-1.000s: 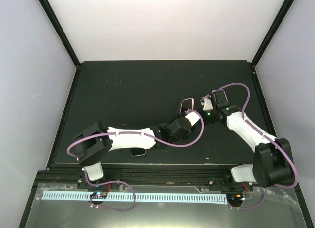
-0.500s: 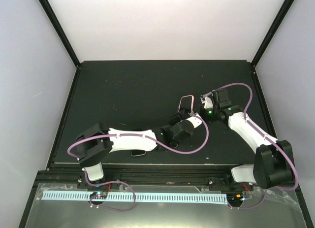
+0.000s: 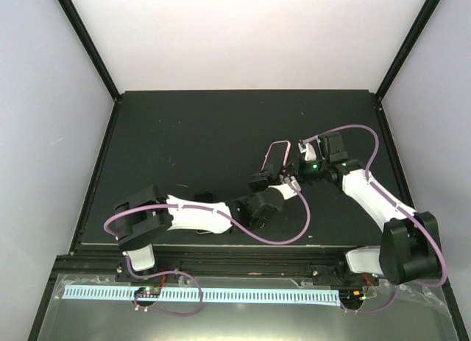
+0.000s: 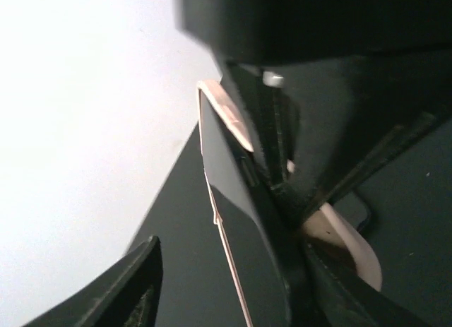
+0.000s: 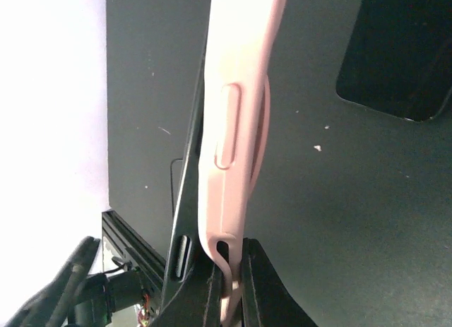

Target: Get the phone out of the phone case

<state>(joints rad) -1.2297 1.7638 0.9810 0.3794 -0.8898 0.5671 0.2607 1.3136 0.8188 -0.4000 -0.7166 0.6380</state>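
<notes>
One edge of the phone case (image 5: 236, 115) sits clenched in right hand (image 5: 229, 279), left hand (image 3: 265, 175) released beside it.

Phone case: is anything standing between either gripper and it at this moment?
Nothing visible does. The right gripper is shut directly on the edge of the phone case. The case, with no phone in it, sits between the open fingers of the left gripper, resting against one of them.
</notes>
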